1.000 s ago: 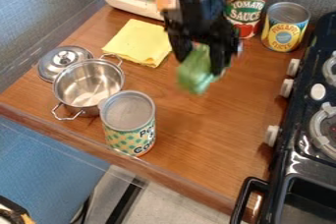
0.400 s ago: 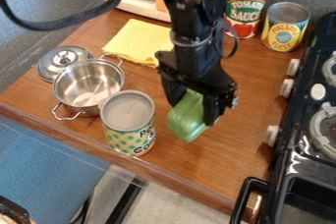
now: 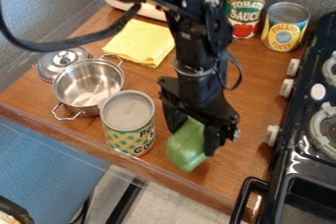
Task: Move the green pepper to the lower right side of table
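Wood-grain table (image 3: 256, 90) boxed in by gray fabric walls up top, twelve o'clock being the top of my feed. So I've got the green pepper (image 3: 185, 145) pinched in the claw (image 3: 193, 139), one finger at its ten and the other at its three. It sticks out below the fingertips, long axis close to twelve-six, with the bottom end leaning a bit toward seven. Can't tell from this angle if it's touching the wood.

Pepper's near the front edge, and the corner I want looks to be around four or five o'clock from it. Pretty short trip, I reckon: slide over that way, get low, then let go.

What bugs me is the black handle (image 3: 242, 196) near that corner, plus the stove (image 3: 295, 152) with its knobs running up the three o'clock side. Swing too wide and I'd probably clip one. Too far toward six and the pepper could go off the edge.

Peas-and-corn can (image 3: 128, 125) is close by at about ten, steel pot (image 3: 89, 88) beyond it, both out of the way. Yellow cloth (image 3: 141, 41) is up around eleven, no bother either.
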`<state>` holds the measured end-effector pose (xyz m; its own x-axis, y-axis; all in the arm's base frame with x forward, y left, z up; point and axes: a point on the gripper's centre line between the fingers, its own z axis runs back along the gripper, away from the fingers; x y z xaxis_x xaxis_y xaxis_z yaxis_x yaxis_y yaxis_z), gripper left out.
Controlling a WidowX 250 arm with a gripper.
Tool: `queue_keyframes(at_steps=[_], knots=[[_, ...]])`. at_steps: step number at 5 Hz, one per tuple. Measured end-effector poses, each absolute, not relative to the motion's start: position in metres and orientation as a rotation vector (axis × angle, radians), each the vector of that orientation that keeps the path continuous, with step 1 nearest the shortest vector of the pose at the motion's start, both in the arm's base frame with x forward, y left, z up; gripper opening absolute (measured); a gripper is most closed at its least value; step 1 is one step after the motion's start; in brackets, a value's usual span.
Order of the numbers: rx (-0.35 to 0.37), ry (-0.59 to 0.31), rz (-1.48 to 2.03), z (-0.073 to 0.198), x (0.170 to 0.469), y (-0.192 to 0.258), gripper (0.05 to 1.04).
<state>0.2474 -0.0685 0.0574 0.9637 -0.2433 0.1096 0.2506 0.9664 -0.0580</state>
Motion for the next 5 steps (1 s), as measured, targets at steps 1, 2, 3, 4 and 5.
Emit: queue_keyframes(at_steps=[1, 2, 3, 4, 5], knots=[[-0.074, -0.092, -0.265, 0.055, 0.243, -0.071, 0.842], [-0.073, -0.092, -0.250, 0.054, 0.242, -0.071, 0.900], [-0.068, -0.089, -0.248, 0.053, 0.242, -0.070, 1.017], [-0.069, -0.102, -0.236, 0.058, 0.243, -0.068, 1.009], [-0.082, -0.140, -0.213, 0.073, 0.243, -0.062, 1.004]])
